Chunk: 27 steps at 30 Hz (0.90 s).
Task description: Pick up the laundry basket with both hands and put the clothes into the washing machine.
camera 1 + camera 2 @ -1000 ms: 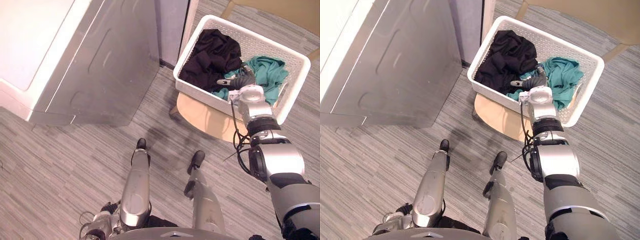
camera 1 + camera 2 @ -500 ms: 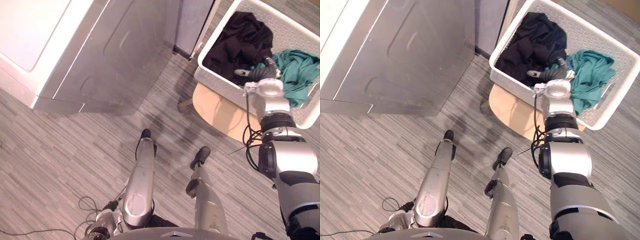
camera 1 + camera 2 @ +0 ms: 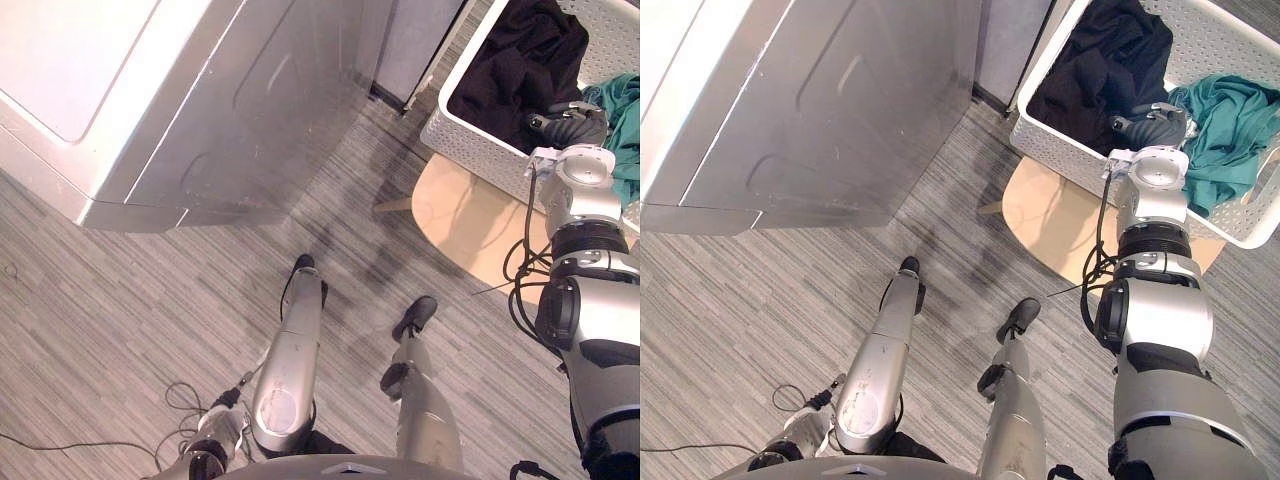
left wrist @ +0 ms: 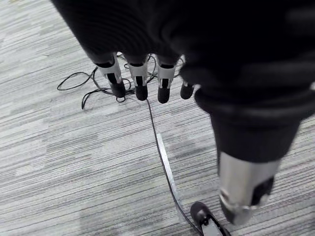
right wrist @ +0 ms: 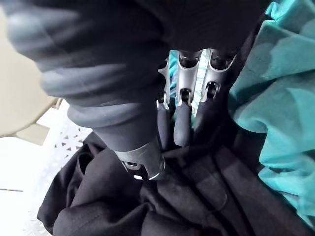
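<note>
Reaching into the white laundry basket (image 3: pixel 1062 150) on the round stool (image 3: pixel 1050 212), the right hand (image 3: pixel 1152 120) is pinching the black garment (image 3: pixel 1100 60) beside the teal garment (image 3: pixel 1230 120). The left hand (image 4: pixel 139 73) is hanging relaxed. The grab seems under way; next comes lifting toward the washing machine (image 3: pixel 220 110).

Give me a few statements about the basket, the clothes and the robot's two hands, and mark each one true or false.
1. The right hand is in the basket, at the black clothes. True.
2. The left hand grips the basket. False: it hangs open over the floor, empty.
3. The basket stands on the floor. False: it rests on a round wooden stool.
4. A teal garment lies beside the black clothes. True.
</note>
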Available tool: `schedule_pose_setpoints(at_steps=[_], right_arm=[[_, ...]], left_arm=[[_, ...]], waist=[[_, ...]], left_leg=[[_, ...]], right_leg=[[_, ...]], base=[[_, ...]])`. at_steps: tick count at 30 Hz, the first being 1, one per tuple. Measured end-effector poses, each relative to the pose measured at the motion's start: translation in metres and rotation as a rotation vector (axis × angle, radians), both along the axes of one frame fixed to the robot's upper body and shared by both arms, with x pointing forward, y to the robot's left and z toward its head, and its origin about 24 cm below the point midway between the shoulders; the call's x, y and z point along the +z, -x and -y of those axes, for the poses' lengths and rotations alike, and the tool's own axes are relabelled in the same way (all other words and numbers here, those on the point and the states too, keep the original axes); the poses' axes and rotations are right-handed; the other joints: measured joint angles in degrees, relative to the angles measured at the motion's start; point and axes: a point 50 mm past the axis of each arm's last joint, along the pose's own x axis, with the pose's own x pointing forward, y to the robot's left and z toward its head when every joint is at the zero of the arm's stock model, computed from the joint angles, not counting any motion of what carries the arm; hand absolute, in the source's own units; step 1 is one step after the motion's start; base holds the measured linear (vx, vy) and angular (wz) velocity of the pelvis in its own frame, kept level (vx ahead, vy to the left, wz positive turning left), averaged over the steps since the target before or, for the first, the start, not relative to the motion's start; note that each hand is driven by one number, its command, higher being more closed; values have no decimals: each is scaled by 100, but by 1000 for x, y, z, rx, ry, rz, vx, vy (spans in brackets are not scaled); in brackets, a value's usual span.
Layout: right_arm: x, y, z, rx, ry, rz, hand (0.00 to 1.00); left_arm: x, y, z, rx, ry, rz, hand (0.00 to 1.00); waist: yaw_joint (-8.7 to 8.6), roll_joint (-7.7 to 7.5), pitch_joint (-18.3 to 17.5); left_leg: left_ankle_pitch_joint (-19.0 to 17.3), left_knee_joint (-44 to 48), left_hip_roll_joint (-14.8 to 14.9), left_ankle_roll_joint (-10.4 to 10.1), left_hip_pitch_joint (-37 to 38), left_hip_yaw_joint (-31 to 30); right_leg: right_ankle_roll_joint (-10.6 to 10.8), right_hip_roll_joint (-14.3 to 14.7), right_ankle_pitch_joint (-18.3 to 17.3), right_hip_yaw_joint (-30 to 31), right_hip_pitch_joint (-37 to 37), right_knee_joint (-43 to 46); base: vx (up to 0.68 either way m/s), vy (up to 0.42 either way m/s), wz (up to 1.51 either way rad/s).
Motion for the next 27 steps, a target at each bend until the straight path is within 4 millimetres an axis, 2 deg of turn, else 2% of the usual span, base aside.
schedule_pose_setpoints(at_steps=[8, 12, 15, 18, 23, 27], right_arm=[[-5, 3, 5, -10, -16, 9, 100], [-15, 6, 10, -19, -56, 3, 100], [-33, 11, 15, -43, -149, 5, 100], [-53, 12, 12, -49, -249, 8, 100], [-97, 5, -18, -10, -432, -24, 100], [-138, 1, -55, 50, -527, -138, 100]], left_arm=[[-2, 3, 2, 16, 15, -15, 0], [-2, 5, 3, 16, 20, -25, 0], [-3, 6, 2, 24, 21, -27, 0], [-3, 8, 0, 47, 25, -33, 0], [-5, 13, -1, 87, 42, -54, 0], [-6, 15, -8, 106, 32, -56, 0]], waist=[[51, 27, -25], [55, 28, -27], [51, 28, -27], [-15, 27, -27], [-348, 7, -13], [-577, -164, 103]], left_leg=[[-4, 3, 6, -5, 3, -6], [-2, -9, 2, -4, 56, -5], [-3, -61, -8, -5, 224, 8], [-1, -172, -9, -8, 428, 73], [71, -515, -48, -44, 888, 218], [265, -1053, -74, -112, 1418, 422]], right_leg=[[-2, 11, -1, -2, 4, 9], [-11, 17, 5, -10, 57, 16], [-2, 20, 2, -18, 198, 17], [8, -2, -10, 2, 322, 23], [3, -82, -74, 60, 592, -2], [-40, -166, -112, 126, 821, -61]], base=[[-20, 1, 0], [-26, -5, 4], [-13, -20, 8], [-3, -7, 2], [6, -24, 3], [24, -66, 3]])
